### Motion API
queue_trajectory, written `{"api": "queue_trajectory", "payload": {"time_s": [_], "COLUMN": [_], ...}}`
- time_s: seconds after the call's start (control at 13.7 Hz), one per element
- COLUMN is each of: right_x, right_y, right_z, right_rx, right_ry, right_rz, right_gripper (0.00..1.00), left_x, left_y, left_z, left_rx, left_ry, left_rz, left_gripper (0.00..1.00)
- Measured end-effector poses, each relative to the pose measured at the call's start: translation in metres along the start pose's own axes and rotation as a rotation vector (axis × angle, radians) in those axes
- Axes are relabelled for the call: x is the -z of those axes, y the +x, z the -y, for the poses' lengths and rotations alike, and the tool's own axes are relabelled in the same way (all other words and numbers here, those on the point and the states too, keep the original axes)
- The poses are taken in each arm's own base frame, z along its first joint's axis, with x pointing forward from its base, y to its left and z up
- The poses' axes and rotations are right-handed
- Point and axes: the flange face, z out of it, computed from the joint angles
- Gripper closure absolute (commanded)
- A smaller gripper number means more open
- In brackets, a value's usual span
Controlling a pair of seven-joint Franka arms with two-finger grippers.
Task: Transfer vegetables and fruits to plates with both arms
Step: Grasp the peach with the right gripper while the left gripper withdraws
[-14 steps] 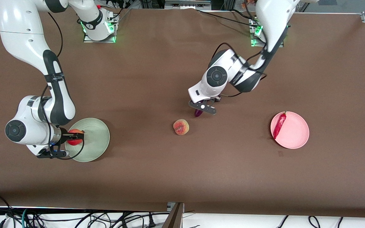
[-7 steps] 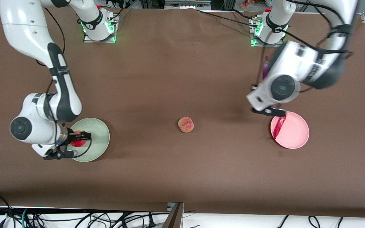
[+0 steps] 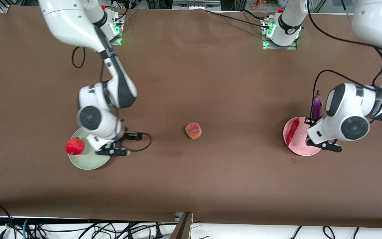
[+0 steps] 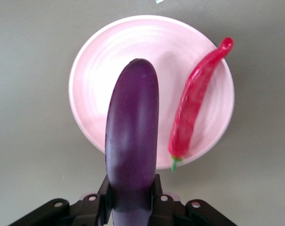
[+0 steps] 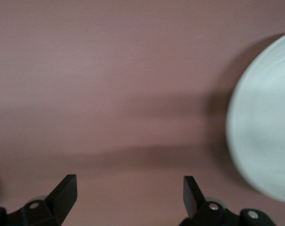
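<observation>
the red apple [image 3: 75, 146] now sits by itself on the rim of the green plate [image 3: 90, 162], at the right arm's end of the table, closer to the front edge than to the top edge. a second ago the right gripper [image 3: 124, 144] was clamped on it over that plate; now it has let go and slid off toward the middle, and it hangs over the bare brown table [image 3: 191, 186] just beside the plate. in the right wrist view its fingers [image 5: 66, 188] are spread wide with nothing between them, and only a slice of the green plate shows. so one fruit is done. the peach [image 3: 193, 130] lies alone near the middle of the table, well apart from both plates, about where it was. it looks like the next thing for the free right arm. the red chili [image 3: 292, 132] lies on the pink plate [image 3: 302, 151] at the left arm's end of the table, along the side of the plate that faces the middle. the left gripper [image 4: 132, 205] has swung over from the middle of the table, where it picked up the purple eggplant [image 4: 132, 136]. it squeezes the eggplant tight, and the eggplant hangs up in the air right over the pink plate, beside the chili and not touching it. the arm likely needs to go lower before it lets go, so the eggplant does not bounce off or knock the chili.
</observation>
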Motion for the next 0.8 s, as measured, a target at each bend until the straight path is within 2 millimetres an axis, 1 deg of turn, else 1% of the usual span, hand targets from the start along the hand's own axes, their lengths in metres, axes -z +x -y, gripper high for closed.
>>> {"api": "queue_trajectory", "payload": {"time_s": [0.07, 0.15, 0.22, 0.29, 0.44, 0.51, 0.58, 0.66, 0.73, 0.8], "right_x": [0.003, 0.005, 0.002, -0.004, -0.024, -0.036, -0.046, -0.053, -0.058, -0.059], "right_y": [-0.016, -0.030, -0.044, -0.056, -0.076, -0.086, -0.095, -0.101, -0.105, -0.108], "right_z": [0.035, 0.065, 0.092, 0.113, 0.145, 0.159, 0.169, 0.177, 0.181, 0.185], "right_rx": [-0.013, -0.020, -0.019, -0.015, 0.004, 0.019, 0.032, 0.041, 0.048, 0.054], "right_ry": [0.014, 0.034, 0.058, 0.077, 0.102, 0.110, 0.117, 0.124, 0.128, 0.131], "right_rz": [-0.025, -0.057, -0.090, -0.114, -0.147, -0.158, -0.167, -0.176, -0.181, -0.184], "right_gripper": [0.00, 0.00, 0.00, 0.00, 0.00, 0.00, 0.00, 0.00, 0.00, 0.00], "left_x": [-0.011, -0.020, -0.027, -0.033, -0.039, -0.036, -0.030, -0.017, 0.001, 0.025], "left_y": [0.007, 0.011, 0.011, 0.010, 0.009, 0.010, 0.012, 0.013, 0.013, 0.011], "left_z": [-0.001, 0.003, 0.009, 0.016, 0.023, 0.022, 0.020, 0.019, 0.019, 0.021], "left_rx": [-0.029, -0.047, -0.056, -0.059, -0.062, -0.066, -0.069, -0.071, -0.068, -0.063], "left_ry": [-0.005, -0.011, -0.019, -0.027, -0.035, -0.035, -0.033, -0.026, -0.016, -0.003], "left_rz": [-0.011, -0.019, -0.018, -0.013, -0.009, -0.014, -0.027, -0.048, -0.078, -0.111], "left_gripper": [0.90, 0.84, 0.59, 0.01, 0.00, 0.00, 0.00, 0.00, 0.00, 0.00]}}
